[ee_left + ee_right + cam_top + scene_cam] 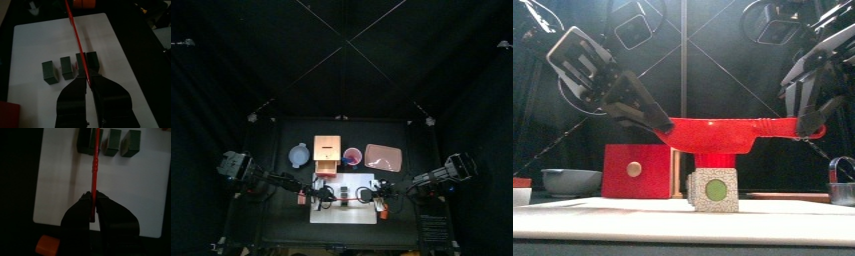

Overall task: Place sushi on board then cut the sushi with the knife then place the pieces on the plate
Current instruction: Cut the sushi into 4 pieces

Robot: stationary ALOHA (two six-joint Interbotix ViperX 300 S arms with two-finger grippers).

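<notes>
Both arms meet over the board. The left gripper is clenched on one end of the red knife and the right gripper is clamped on the other end. The knife lies level across the board. Its blade is above the top of the sushi, which stands on the board. Two loose blocks stand just beside the sushi, also on the board.

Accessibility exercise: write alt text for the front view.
The black left gripper and right gripper hold a red toy knife level over a green-centred sushi block on the white cutting board; a red wooden box stands behind.
</notes>
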